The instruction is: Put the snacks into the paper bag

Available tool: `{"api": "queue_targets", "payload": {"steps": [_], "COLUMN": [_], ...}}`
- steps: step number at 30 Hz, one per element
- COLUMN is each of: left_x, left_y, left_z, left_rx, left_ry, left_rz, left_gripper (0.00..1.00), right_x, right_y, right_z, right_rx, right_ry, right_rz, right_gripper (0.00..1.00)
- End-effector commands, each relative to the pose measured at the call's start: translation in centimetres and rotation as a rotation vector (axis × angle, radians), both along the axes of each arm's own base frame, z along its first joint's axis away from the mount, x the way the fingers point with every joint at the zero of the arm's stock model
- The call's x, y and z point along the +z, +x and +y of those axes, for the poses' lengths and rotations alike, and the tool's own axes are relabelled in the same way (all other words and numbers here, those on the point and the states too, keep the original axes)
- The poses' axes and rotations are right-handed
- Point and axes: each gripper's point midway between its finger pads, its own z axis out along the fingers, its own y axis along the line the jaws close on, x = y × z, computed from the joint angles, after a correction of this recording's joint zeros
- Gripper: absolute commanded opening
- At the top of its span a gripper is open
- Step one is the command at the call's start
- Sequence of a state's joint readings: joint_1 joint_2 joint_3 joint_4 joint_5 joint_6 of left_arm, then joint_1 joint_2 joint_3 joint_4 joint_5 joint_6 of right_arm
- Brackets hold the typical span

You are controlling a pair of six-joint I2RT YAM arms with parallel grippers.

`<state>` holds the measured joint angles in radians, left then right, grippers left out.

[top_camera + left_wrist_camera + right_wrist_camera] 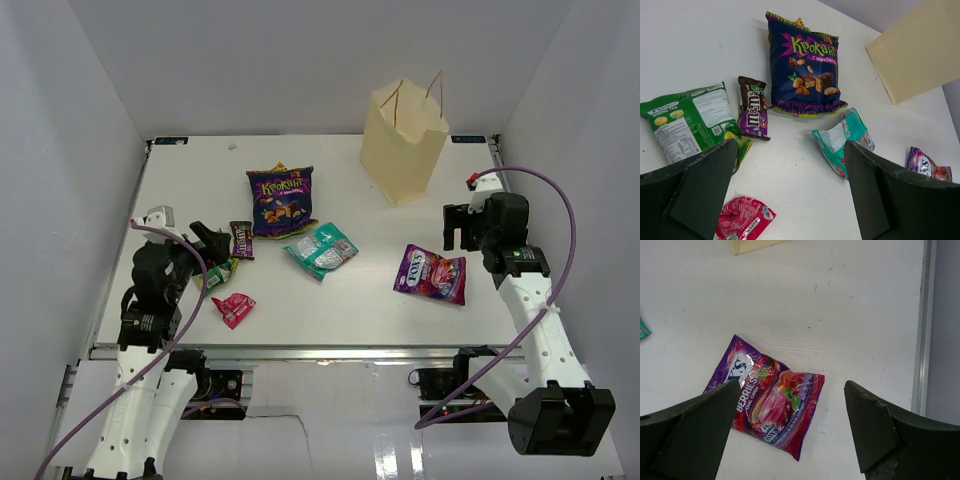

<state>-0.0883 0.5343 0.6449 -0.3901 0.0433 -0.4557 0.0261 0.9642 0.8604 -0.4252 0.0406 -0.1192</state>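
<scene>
Cream paper bag (404,140) upright, snacks (281,202) scattered, left end effector (791,146) and right end effector (792,385) both spread apart, empty

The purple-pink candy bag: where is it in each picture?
Top external: candy bag right of centre.
Left wrist: candy bag at the right edge.
Right wrist: candy bag in the middle.
Landmark: paper bag, farther away in all three.

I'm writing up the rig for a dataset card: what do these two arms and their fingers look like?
The left arm and right arm share white links, black joint housings and a looping purple cable. Their fingers are broad matte-black wedges.
</scene>
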Motion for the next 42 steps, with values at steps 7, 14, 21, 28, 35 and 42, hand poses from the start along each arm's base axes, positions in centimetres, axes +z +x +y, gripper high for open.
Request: {"api": "queue_targets", "payload": {"steps": [7, 14, 21, 28, 35, 42], "left_x": [-0.7, -1.0, -2.4, -3.2, -3.5, -4.2], "left_y": [-1.7, -1.9, -1.9, -2.0, -2.3, -2.2], "left_z": [-0.8, -1.2, -2.0, -2.6, -3.2, -4.1], "left_rx": [-0.042, -0.048, -0.053, -0.078, -0.099, -0.144], "left_ry": [-0.037, -0.075, -0.148, -0.176, -0.205, -0.225], "left_rz": [0.045, 0.070, 0.127, 0.160, 0.174, 0.208], "left_gripper": [0.98, 0.98, 0.98, 0.98, 0.98, 0.98], "right_x": [-0.3, -7.7, -13.0, -15.7, -16.0, -10.2], "right_y": [-5.5, -7.2, -8.5, -5.6, -7.0, -7.3], "right_z": [7.7, 5.1, 5.4, 4.5, 6.3, 9.9], "right_rx": [0.902, 0.854, 0.832, 0.738, 0.821, 0.947], "right_ry": [-0.184, -0.315, -0.470, -0.595, -0.500, -0.281], "right_rz": [0.066, 0.371, 0.468, 0.461, 0.453, 0.276], "right_gripper": [0.90, 0.90, 0.96, 0.78, 0.19, 0.08]}}
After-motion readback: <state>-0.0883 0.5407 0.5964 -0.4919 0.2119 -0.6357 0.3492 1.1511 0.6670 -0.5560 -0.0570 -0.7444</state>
